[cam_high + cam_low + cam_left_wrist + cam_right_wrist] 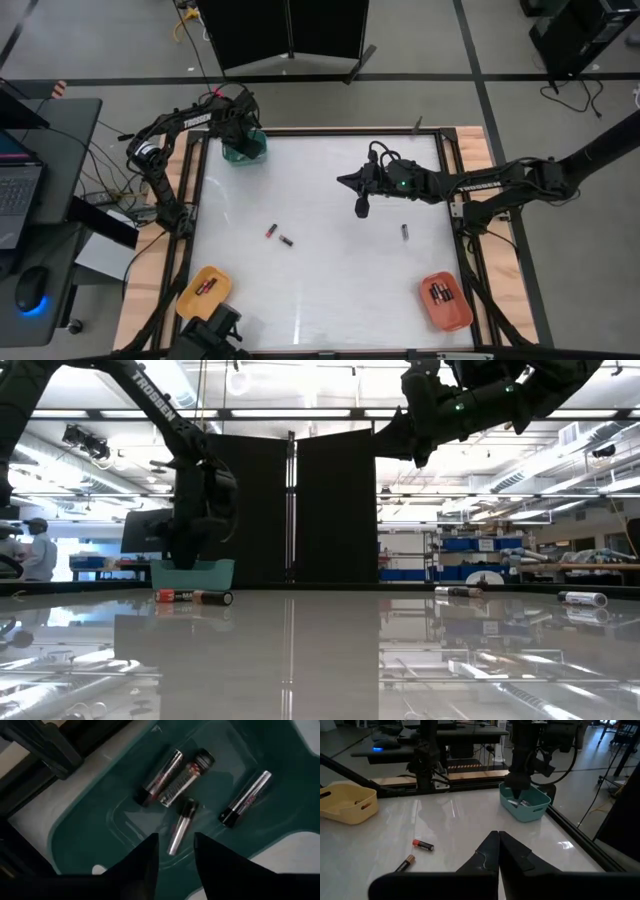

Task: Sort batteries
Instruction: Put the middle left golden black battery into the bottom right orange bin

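While your left pincer [174,852] hangs just over the green tray [100,845] at the bench's [330,290] far left corner, its fingers stand apart and hold nothing; 4 batteries [181,826] lie in the tray, 1 just beyond the fingertips. Your right pincer [498,836] is closed and empty, raised over mid-bench, with 2 loose batteries [422,845] lying ahead of it.

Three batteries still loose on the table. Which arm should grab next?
Right. Its tool hangs empty and shut above mid-table, nearest the lone battery. The left tool is open over the green tray, just dropping off.
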Available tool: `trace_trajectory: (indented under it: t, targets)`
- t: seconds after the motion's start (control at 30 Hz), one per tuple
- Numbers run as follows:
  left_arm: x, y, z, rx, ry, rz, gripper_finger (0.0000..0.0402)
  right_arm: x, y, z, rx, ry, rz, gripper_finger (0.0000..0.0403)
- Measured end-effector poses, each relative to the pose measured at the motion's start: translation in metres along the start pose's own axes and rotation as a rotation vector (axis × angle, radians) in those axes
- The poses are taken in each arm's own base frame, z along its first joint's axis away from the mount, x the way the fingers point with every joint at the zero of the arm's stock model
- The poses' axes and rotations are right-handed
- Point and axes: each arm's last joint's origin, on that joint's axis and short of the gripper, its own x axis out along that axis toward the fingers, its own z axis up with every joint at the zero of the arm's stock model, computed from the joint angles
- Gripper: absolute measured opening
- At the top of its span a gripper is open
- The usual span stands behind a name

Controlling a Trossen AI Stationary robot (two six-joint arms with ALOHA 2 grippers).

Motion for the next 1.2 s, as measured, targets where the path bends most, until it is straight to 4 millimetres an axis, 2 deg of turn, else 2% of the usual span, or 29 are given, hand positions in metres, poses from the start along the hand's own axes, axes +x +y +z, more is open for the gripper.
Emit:
trace_trajectory:
  t: [0.23, 0.37, 0.53, 0.73, 0.9, 1.03, 1.2]
  targets:
    - [-0.008, -0.004, 0.000, 0.053, -0.030, 0.049, 0.0124, 0.000, 0.000, 0.000, -0.008, 0.000, 0.000, 0.0013]
    - [-0.030, -0.016, 0.004, 0.094, -0.191, 0.130, 0.0081, 0.000, 0.000, 0.000, -0.037, 0.001, 0.000, 0.0012]
    - [-0.064, -0.041, -0.001, 0.147, -0.443, 0.105, 0.0012, 0.000, 0.000, -0.001, -0.130, 0.007, 0.000, 0.0012]
    - [-0.086, -0.078, -0.026, 0.232, -0.741, 0.023, 0.0017, 0.009, 0.003, -0.009, -0.169, 0.021, 0.009, 0.0012]
    - [-0.086, -0.108, -0.052, 0.308, -0.940, -0.079, 0.0013, 0.023, 0.008, -0.021, -0.179, 0.027, 0.021, 0.0012]
    - [-0.076, -0.128, -0.071, 0.349, -1.053, -0.162, 0.0011, 0.030, 0.014, -0.029, -0.183, 0.025, 0.026, 0.0012]
    - [-0.062, -0.149, -0.089, 0.429, -1.141, -0.266, 0.0011, 0.028, 0.027, -0.029, -0.191, 0.024, -0.002, 0.0011]
